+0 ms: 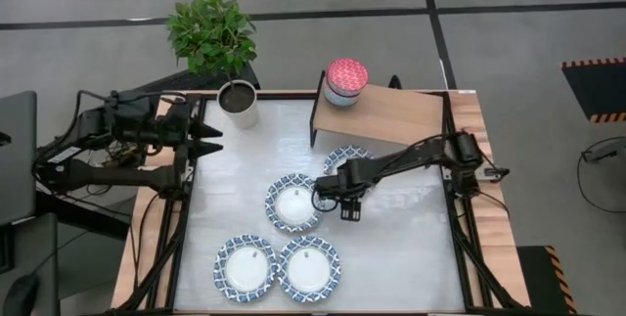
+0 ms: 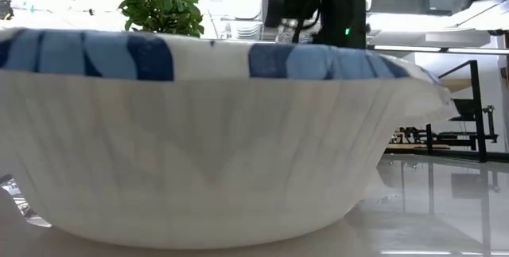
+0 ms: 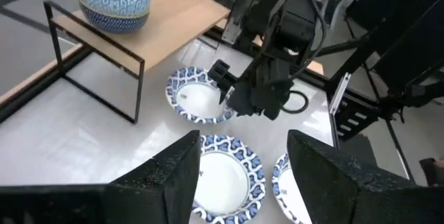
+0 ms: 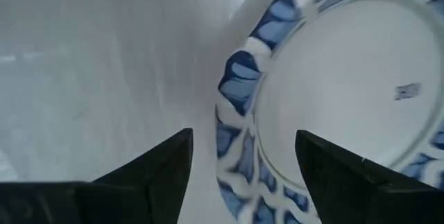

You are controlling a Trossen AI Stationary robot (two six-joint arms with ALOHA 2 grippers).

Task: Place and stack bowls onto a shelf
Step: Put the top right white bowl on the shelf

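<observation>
1. The wide bowl I'm after sits by the shelf's front, partly under my right arm, flat and upright, blue-patterned rim up and white centre empty. Three more like it lie on the table: one just in front of it, mid-table, and two side by side at the near edge.
2. My right gripper hangs low at that bowl's near rim. In the right wrist view the rim runs between the two fingers, which stand parted and hold nothing. So the bowl lies just behind the tool, toward the shelf, and I judge a short drop would straddle the rim.
3. The right arm is far nearer; my left gripper waits at the table's left edge beside the white plant pot, fingers apart and empty.
4. The shelf stands at the back right. On its left end is a stack of smaller bowls, red one on top; the rest of the board is bare.
</observation>
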